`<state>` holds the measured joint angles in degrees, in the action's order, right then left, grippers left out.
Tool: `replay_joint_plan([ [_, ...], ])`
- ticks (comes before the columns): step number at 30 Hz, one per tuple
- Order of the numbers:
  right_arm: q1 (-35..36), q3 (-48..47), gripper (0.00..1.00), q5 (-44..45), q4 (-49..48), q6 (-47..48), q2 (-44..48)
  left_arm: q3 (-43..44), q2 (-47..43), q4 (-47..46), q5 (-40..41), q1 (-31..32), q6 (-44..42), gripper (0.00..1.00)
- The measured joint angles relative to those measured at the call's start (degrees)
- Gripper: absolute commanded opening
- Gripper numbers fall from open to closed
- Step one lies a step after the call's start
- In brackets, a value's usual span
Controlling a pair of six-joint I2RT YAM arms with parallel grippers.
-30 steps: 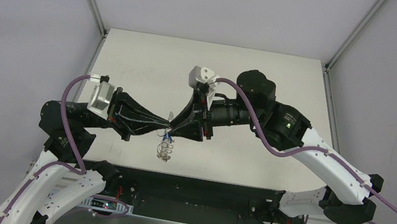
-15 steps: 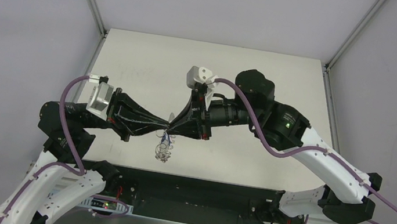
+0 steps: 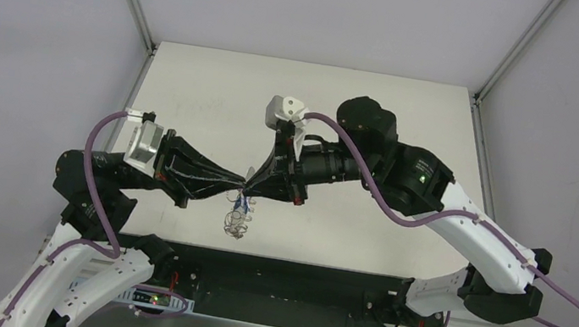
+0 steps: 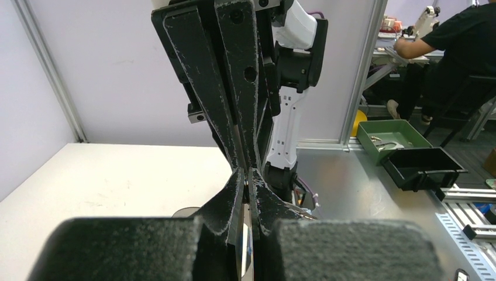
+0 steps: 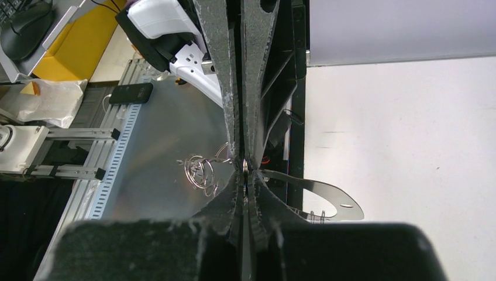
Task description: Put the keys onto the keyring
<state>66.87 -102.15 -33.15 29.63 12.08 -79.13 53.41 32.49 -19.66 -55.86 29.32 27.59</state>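
Left arm (image 3: 95, 187) reaches in from the left of the keyring (image 3: 237, 223). The left gripper (image 3: 240, 184) sits just above the ring, tips pointing right. In the wrist view its fingers (image 4: 231, 202) are drawn nearly together, with a thin silvery strip (image 4: 246, 234) pinched edge-on in the slit. Can't tell whether that strip is part of the ring.

The keyring hangs in the air as a loose tangle of wire loops, directly under the point where the two tips meet. It's off the table (image 3: 219, 94), toward the table's near edge. The blue key (image 3: 242, 202) sits at the top of the ring, between the loops and the tips. Too small to see whether it's threaded on.

A flat silvery tab (image 5: 319, 196) with small holes sticks out sideways from the pinch point above the ring, on the side away from the loops.

Right gripper (image 3: 256, 183) comes in from the right of the ring, nose to nose with the left one, tips touching. Its fingers are pressed together, with a thin silvery piece of metal pinched between them. Right arm (image 3: 465, 231) trails off to the right.
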Motion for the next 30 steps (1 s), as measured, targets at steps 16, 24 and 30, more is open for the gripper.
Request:
replay_joint_plan([
  [16,0.02,-13.29,0.00,-0.98,28.76,3.21,-7.10,5.73,3.06,17.25,-5.25,0.00,1.95,0.18],
  [24,0.02,-13.62,0.00,-1.88,31.82,2.93,-8.79,5.73,7.43,22.23,-9.70,0.00,6.64,0.19],
  [30,-0.02,-13.62,0.00,-2.08,32.02,2.01,-9.86,5.55,9.18,23.21,-11.67,0.00,9.40,0.19],
])
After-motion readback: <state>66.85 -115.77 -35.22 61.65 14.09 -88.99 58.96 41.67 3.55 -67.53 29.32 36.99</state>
